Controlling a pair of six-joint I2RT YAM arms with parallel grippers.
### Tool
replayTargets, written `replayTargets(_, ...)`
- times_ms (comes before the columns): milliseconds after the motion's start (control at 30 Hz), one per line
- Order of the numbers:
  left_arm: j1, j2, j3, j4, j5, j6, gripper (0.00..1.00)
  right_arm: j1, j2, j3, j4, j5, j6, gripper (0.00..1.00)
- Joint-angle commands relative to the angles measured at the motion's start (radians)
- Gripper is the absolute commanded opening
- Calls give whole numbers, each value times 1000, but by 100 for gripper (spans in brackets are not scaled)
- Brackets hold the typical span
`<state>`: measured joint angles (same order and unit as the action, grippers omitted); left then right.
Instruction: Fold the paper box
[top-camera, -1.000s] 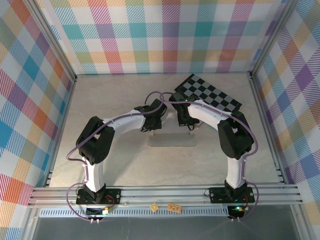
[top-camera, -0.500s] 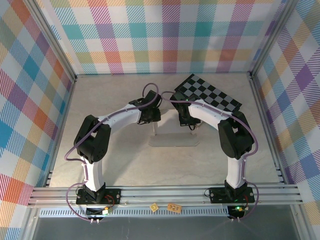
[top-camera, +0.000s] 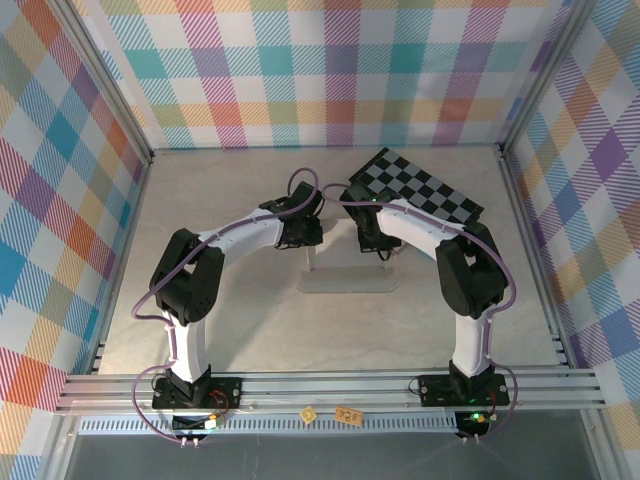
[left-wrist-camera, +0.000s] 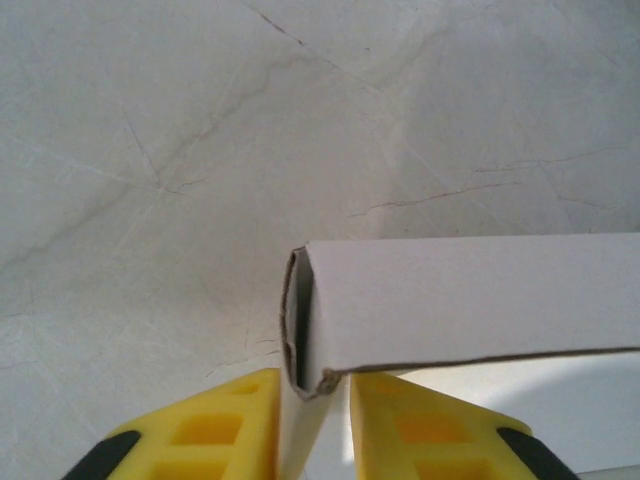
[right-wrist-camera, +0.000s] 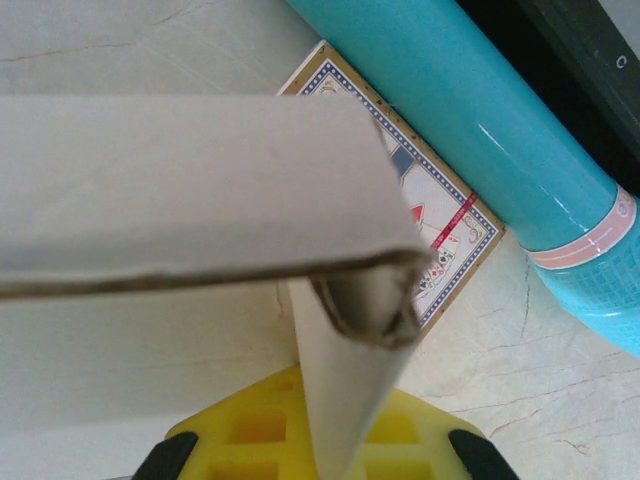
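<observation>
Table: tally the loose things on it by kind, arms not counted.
paper box: 1
checkered board: 1
teal tube: 1
printed card: 1
Total: 4

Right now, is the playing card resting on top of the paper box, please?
No, the playing card lies flat on the table beside the teal tube, partly hidden behind the paper box and its folded corner.

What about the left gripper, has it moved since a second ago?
Yes. The left gripper shifted toward the far wall, judged against the checkered board.
</observation>
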<state>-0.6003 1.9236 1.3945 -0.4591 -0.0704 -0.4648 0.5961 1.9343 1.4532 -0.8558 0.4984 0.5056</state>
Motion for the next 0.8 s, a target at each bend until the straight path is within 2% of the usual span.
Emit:
replayTargets(0,2,21,-19,-18,-16,19,19,-2,-1,21,-35,26,8,0)
replayTargets(133,2,38,-14,-27,-25,24,18,-2,0,21,-37,24,9,0)
replayTargets(333,1,43,-30,-21,-17,24,27,-2,2,25,-39,26,11,0)
replayTargets(400,0,39,-37,-17,-20,23,26,-2,2,24,-39,26,11,0)
replayTargets(467,0,32,-43,-11,-19,24,22,-2,2,25,-38,25,11,0)
replayTargets(600,-4,33,-43,-20,-20,30,19,-2,5,24,-40,23,16,0)
replayTargets(700,-13,25,-53,-27,-55,31,3,-2,2,24,-40,24,17,0)
replayTargets(767,-25,23,-44,-58,-112,31,0,-2,1,26,-41,28,18,0)
